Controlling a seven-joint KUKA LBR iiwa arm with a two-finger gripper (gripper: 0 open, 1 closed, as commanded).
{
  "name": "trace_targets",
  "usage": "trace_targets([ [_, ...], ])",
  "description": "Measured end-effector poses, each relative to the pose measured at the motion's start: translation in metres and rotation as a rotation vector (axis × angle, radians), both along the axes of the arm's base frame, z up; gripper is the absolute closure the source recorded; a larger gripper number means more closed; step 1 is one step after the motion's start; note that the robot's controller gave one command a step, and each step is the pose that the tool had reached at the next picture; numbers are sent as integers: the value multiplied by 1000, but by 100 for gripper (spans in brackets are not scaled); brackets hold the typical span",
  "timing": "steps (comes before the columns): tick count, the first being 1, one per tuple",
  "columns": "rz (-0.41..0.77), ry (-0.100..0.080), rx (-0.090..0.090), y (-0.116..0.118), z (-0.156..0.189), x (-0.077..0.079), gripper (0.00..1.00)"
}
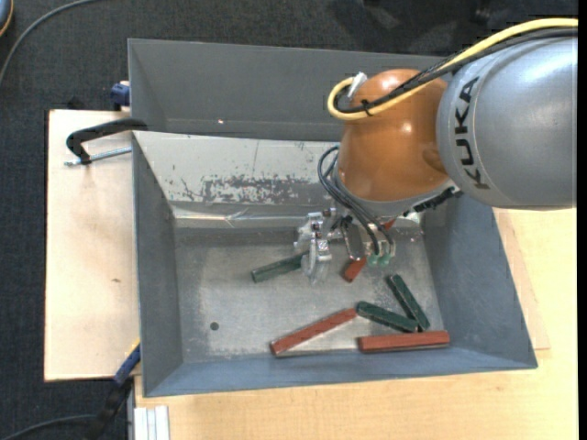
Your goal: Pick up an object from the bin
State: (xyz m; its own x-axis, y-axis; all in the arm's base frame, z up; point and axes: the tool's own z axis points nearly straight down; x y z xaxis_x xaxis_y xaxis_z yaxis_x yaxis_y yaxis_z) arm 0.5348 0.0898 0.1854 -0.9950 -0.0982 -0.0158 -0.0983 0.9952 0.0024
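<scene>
The big grey bin (156,273) is taking up most of the picture. The silver arm (514,117) is coming in from the upper right, and its round orange cover (390,145) is hanging over the back right part of the bin.

Two long red-brown sticks are lying near the bottom wall. One red-brown stick (314,332) is lying slanted in the lower middle. The other red-brown stick (404,341) is lying flat just to its right. Above them, two green sticks (385,316) are lying close side by side at the lower right.

The gripper (318,250) is hanging in the middle of the bin, under the orange cover. I cannot tell if it is spread apart or pressed together. It is sitting right by the right end of a dark green stick (275,269), which is lying a bit tilted on the bin floor, left of the middle.

A small red bit (353,269) is lying just right of the gripper.
</scene>
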Motion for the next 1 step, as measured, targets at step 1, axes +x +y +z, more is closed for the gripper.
trace_targets([
  [1,5,5,-2,-2,42,-14,100],
])
